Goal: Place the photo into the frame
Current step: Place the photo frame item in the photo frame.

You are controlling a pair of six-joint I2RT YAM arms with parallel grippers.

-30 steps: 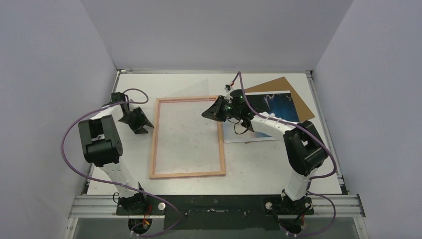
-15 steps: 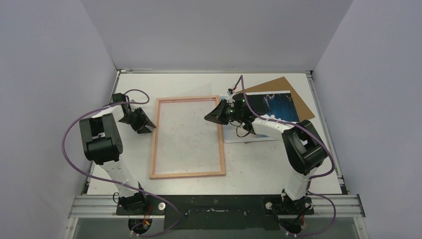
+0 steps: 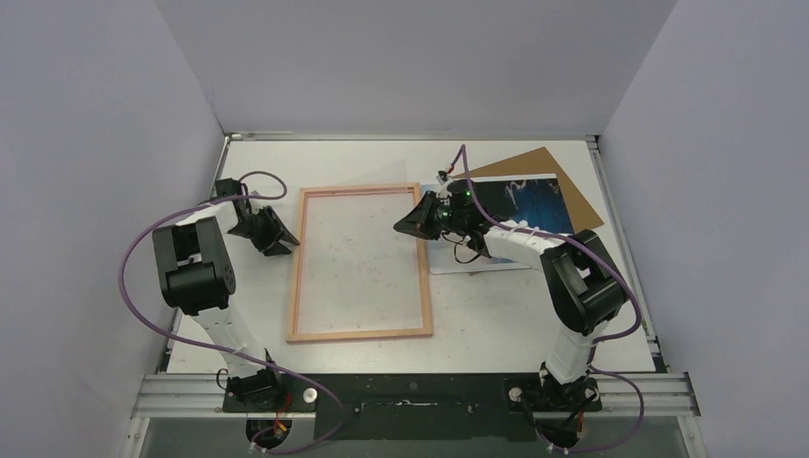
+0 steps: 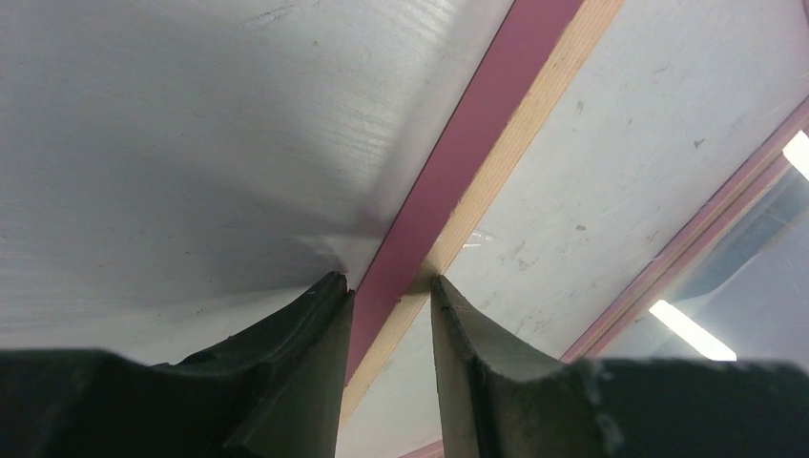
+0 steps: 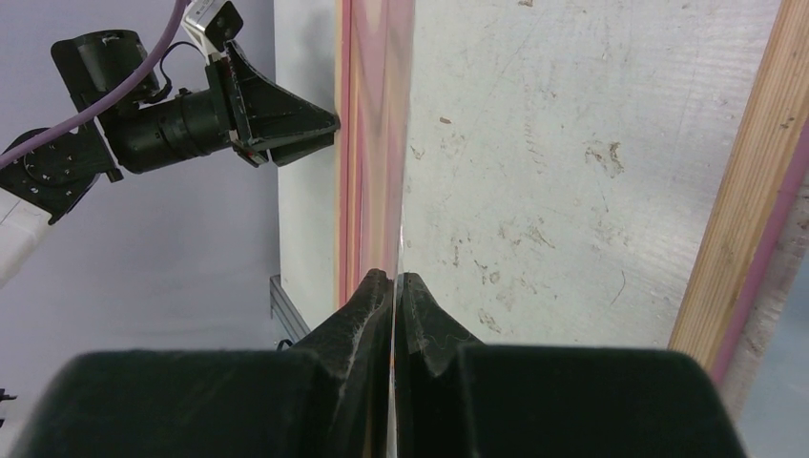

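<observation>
A: Where's the photo?
B: Face up on the counter, right of the frame, lying over the brown backing board. Not in the frame yet.
A: Right gripper?
B: Pressed together on the edge of a clear sheet, by the frame's right rail, with the sheet tipped up off the opening. My read: it's lowering the glazing into the frame before the photo goes in.
A: Left gripper?
B: Partly spread, astride the frame's left rail, pink and tan strip between the fingers. Probably there to pin the frame so it doesn't slide. Can't tell if it's actually biting the rail or just bracketing it.
A: Anything hidden?
B: The right arm covers the photo's near right corner. The sheet is almost invisible from above, only a faint sheen past the top rail, and its far edge is unclear. The wrist views are too tight to show whether the frame sits flat.
</observation>
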